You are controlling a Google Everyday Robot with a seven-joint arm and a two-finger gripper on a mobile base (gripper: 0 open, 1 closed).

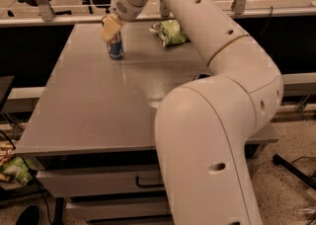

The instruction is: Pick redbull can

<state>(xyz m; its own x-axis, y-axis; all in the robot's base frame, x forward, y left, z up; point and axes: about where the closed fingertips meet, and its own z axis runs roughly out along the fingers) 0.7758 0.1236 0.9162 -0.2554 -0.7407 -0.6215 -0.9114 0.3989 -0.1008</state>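
1. Since the redbull can (115,49) stands upright near the far-left corner of the table (94,110), a little in from both edges, the arm (212,95) reaches across the whole tabletop from the near-right side to get at it.
2. The gripper (110,27) sits directly over the can's top and covers its upper part, tilted down from the right. That suits a slim, tall can, which tips over if pushed from the side.
3. Whether the jaws are apart around the can or already clamped on it cannot be told from this view. The can's base looks to be resting on the table, so it is probably not yet lifted.
4. A green snack bag (169,32) lies near the far edge, well apart from the can on the right, and leaves the approach free.
5. As a judgement, the step in hand is securing the hold. A straight upward lift would then keep the can from toppling toward the left edge.
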